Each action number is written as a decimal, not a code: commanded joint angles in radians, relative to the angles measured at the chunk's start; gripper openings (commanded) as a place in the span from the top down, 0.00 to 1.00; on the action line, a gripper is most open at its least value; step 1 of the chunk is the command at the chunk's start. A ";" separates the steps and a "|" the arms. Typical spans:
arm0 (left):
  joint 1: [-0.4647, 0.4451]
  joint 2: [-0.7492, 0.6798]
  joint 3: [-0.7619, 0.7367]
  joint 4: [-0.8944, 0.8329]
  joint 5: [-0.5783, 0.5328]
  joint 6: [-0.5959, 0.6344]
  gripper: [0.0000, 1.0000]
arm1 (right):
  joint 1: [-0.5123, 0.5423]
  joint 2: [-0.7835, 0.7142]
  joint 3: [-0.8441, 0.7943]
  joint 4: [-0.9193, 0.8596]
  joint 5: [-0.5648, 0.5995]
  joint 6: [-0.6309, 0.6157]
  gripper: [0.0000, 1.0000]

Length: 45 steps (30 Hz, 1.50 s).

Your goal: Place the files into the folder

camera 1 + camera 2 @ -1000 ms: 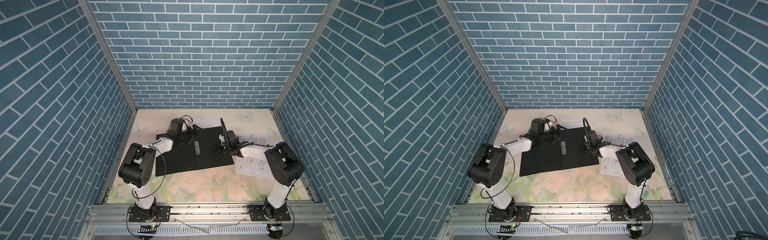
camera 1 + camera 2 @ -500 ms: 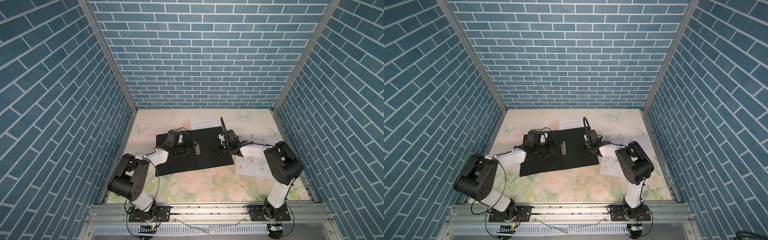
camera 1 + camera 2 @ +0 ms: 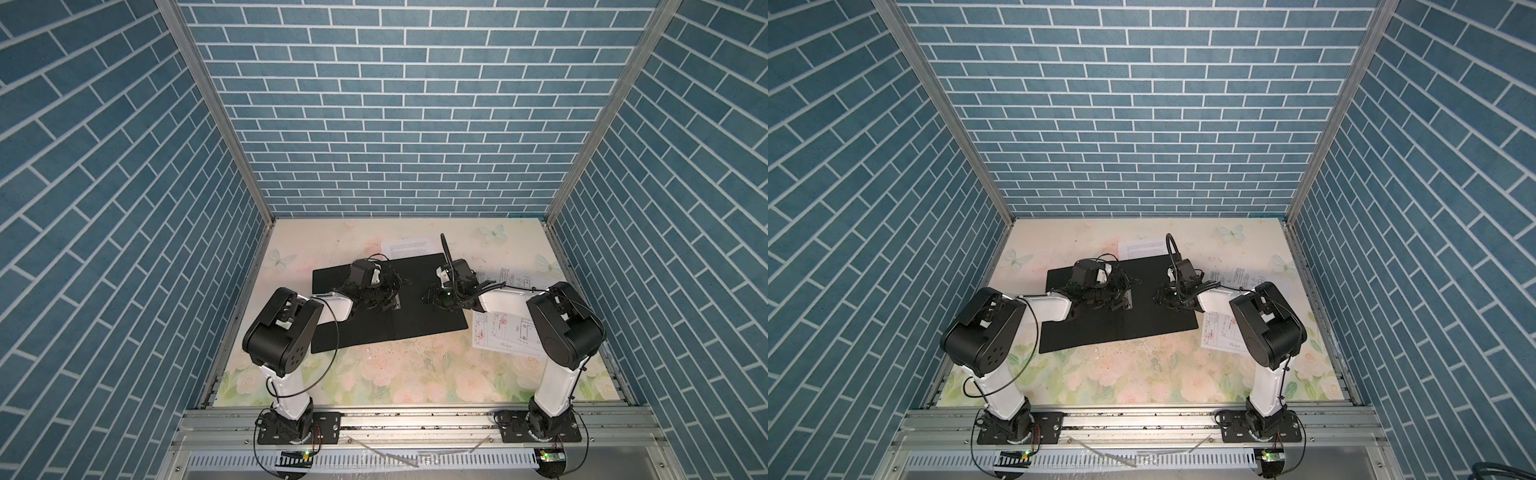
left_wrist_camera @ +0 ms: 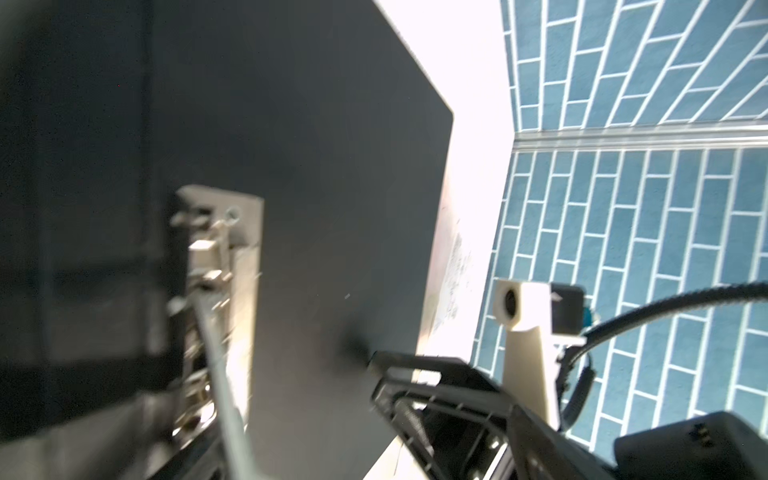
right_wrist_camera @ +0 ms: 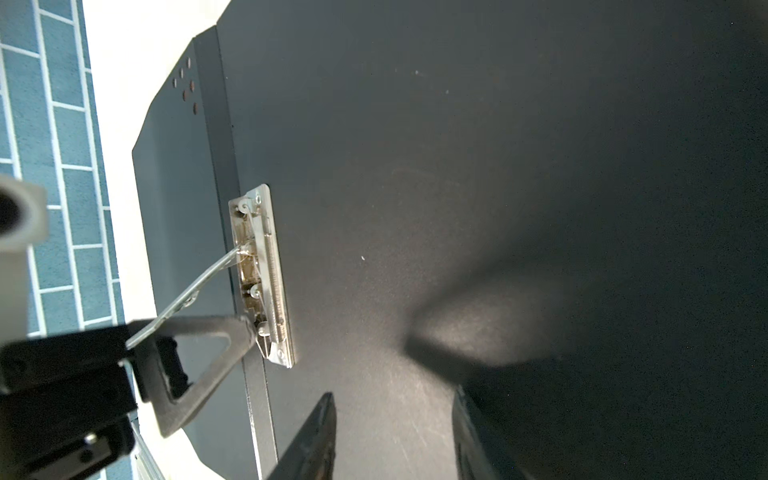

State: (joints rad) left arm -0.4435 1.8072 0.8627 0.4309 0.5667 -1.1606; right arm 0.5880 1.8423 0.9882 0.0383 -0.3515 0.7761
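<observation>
The folder lies spread open on the table, black inside up, in both top views. Its metal spine clip has its lever raised. My left gripper is open at the clip, and one of its fingers lies against the lever. My right gripper hovers low over the folder's right half, jaws apart with nothing between them. Of the files, a text sheet pokes out behind the folder. Two drawing sheets lie right of it, partly under my right arm.
The floral table is boxed in by blue brick walls at the back and both sides. A metal rail with both arm bases runs along the front edge.
My left gripper has come forward from the folder's back edge to the spine clip, and its elbow has swung. The right arm has stayed put.
</observation>
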 commanded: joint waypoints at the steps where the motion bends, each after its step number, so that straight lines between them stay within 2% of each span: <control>1: 0.012 0.023 0.055 0.044 0.007 -0.010 0.00 | -0.005 0.034 0.005 -0.060 0.023 -0.024 0.54; 19: 0.081 0.224 0.257 0.012 0.072 0.035 0.00 | -0.005 0.041 0.008 -0.079 0.023 -0.018 0.54; 25: 0.082 0.197 0.264 0.019 0.088 0.041 0.00 | -0.005 0.018 0.026 -0.098 0.027 -0.027 0.54; 31: 0.096 0.145 0.245 0.017 0.091 0.044 0.00 | -0.031 -0.077 0.054 -0.190 0.086 -0.098 0.51; 36: 0.090 0.096 0.248 -0.018 0.091 0.053 0.00 | -0.071 -0.142 0.023 -0.214 0.123 -0.140 0.46; 38: 0.087 0.078 0.241 -0.041 0.089 0.095 0.00 | -0.086 -0.151 0.009 -0.216 0.125 -0.145 0.45; 45: 0.084 0.021 0.159 -0.066 0.071 0.133 0.00 | -0.125 -0.171 -0.052 -0.206 0.166 -0.172 0.40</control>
State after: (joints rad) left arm -0.3580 1.8435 1.0611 0.4015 0.6479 -1.0676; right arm 0.4747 1.6882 0.9806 -0.1429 -0.2230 0.6472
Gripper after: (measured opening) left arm 0.996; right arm 0.596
